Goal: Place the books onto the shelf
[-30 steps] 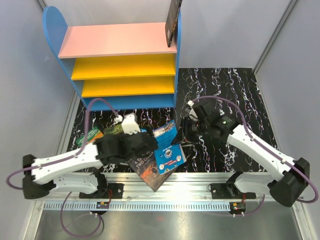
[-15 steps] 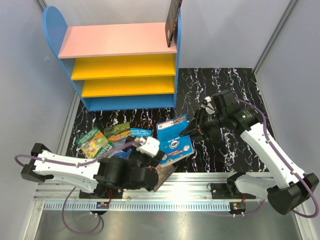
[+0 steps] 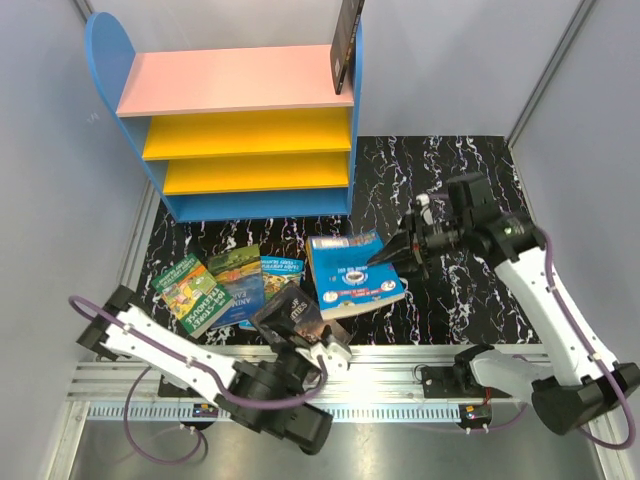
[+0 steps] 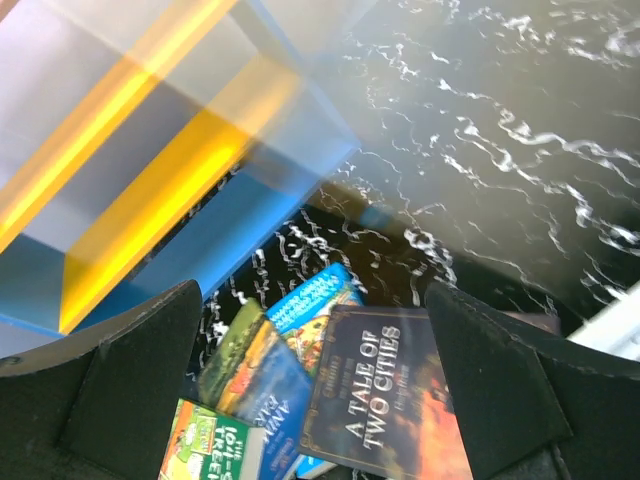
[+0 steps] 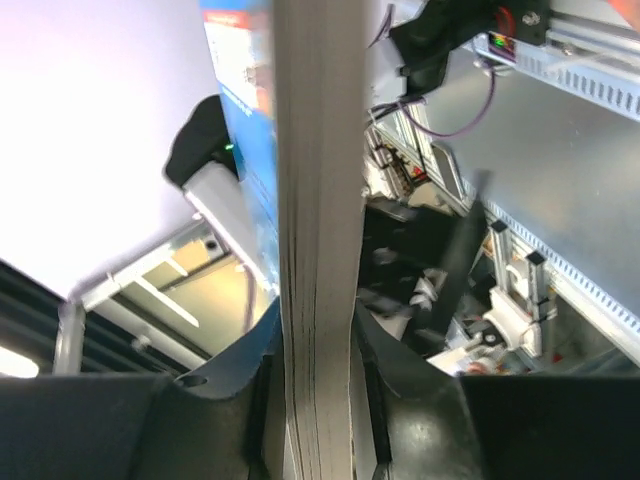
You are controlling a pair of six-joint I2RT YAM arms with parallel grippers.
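Observation:
The shelf (image 3: pixel 240 130) stands at the back left, with one dark book (image 3: pixel 347 40) upright on its pink top board. My right gripper (image 3: pixel 398 254) is shut on the edge of a blue book (image 3: pixel 352 276) and holds it above the mat. The right wrist view shows its page edge (image 5: pixel 315 200) clamped between the fingers (image 5: pixel 405 380). My left gripper (image 4: pixel 315 300) is open and holds nothing. It hangs above a dark book (image 4: pixel 395 400) titled "A Tale of Two Cities" (image 3: pixel 296 308). Beside that lie a green book (image 3: pixel 188 290), a green-blue book (image 3: pixel 236 280) and a blue book (image 3: pixel 281 270).
The black marbled mat (image 3: pixel 450 180) covers the table right of the shelf. A metal rail (image 3: pixel 400 360) runs along the near edge. Grey walls close in the left, right and back. The left arm (image 3: pixel 170 355) is raised above the rail.
The left arm has pulled back toward the near rail, leaving the dark book on the mat. The right gripper has carried the blue book up and slightly right.

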